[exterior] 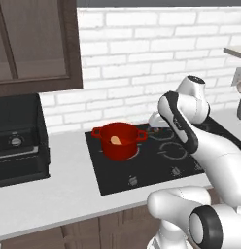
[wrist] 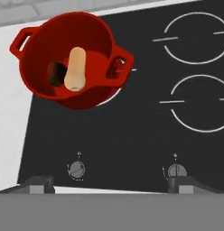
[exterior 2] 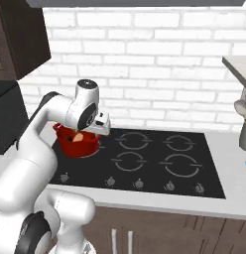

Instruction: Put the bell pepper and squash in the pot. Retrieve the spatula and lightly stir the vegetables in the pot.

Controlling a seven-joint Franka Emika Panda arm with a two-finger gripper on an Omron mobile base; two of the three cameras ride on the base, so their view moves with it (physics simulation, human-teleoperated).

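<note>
One red pot [wrist: 71, 67] with two loop handles sits on the left burner of the black cooktop [wrist: 145, 135], which is set into the pale surface [exterior: 54, 189]. One tan squash [wrist: 75, 68] lies inside the pot, beside one dark lump too shadowed to identify. The pincer [wrist: 111, 185] hangs above the cooktop's left part, jaws spread wide and holding nothing. Four burner rings mark the cooktop in the right base view.
</note>
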